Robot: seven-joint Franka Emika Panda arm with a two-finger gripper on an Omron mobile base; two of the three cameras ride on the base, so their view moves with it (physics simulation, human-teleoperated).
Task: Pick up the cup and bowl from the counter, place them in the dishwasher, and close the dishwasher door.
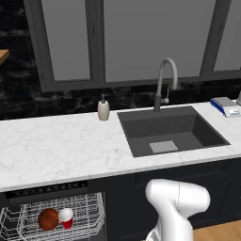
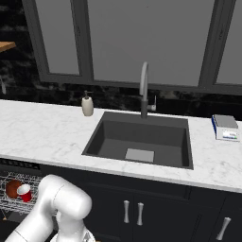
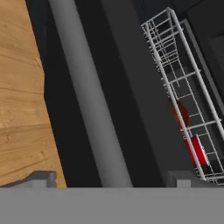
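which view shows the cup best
The left base view: the cup stands upright in the rack beside the bowl, rim visible. The right base view shows it small at the edge; the hand view gives a red patch behind wires.

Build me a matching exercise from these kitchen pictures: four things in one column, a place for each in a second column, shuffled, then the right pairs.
Things:
1. cup
2. soap dispenser
3. faucet
4. bar handle

Places:
A. on the counter, left of the sink
B. behind the sink, arching over it
C. in the wire rack, beside the bowl
D. on the dishwasher door, just ahead of the gripper

Pairs: 1-C, 2-A, 3-B, 4-D
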